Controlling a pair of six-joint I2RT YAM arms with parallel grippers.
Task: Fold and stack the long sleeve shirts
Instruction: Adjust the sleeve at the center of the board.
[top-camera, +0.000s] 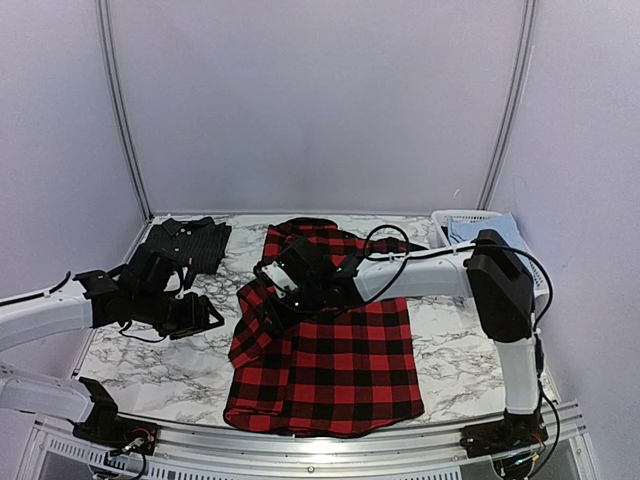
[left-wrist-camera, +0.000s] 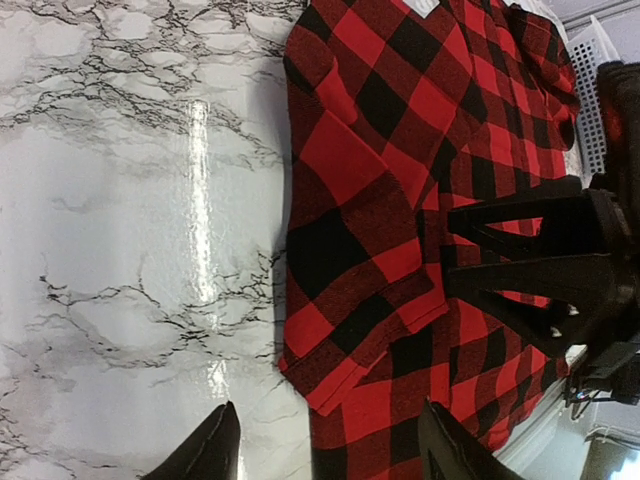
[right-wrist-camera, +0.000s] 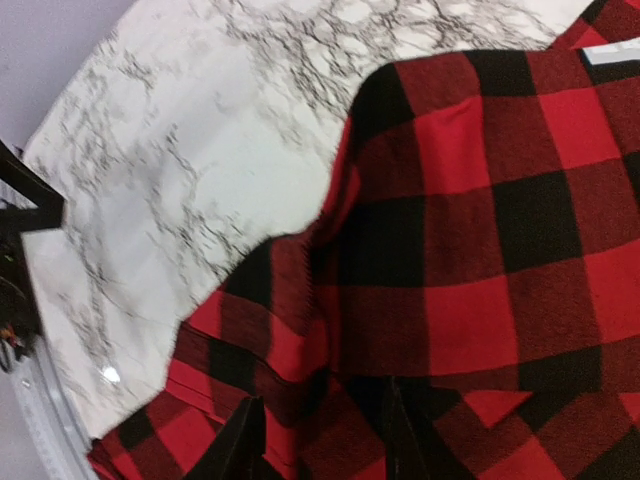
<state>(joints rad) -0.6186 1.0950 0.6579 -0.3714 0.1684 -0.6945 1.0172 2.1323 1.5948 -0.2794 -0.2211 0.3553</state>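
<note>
The red-and-black plaid shirt (top-camera: 335, 350) lies spread on the marble table, its left sleeve folded in over the body. The dark charcoal shirt (top-camera: 186, 243) lies folded at the back left. My right gripper (top-camera: 283, 292) is low over the plaid shirt's left side, its jaws apart with a plaid fold (right-wrist-camera: 330, 330) between the fingertips (right-wrist-camera: 240, 440). It also shows in the left wrist view (left-wrist-camera: 450, 250). My left gripper (top-camera: 203, 315) is open and empty, just left of the shirt. Its fingertips (left-wrist-camera: 215, 450) are above bare marble beside the sleeve cuff (left-wrist-camera: 345, 365).
A white slotted basket (top-camera: 462, 222) holding pale cloth stands at the back right corner. The marble tabletop (top-camera: 160, 365) shows left of the shirt. The metal front rail (top-camera: 320, 450) runs along the near edge.
</note>
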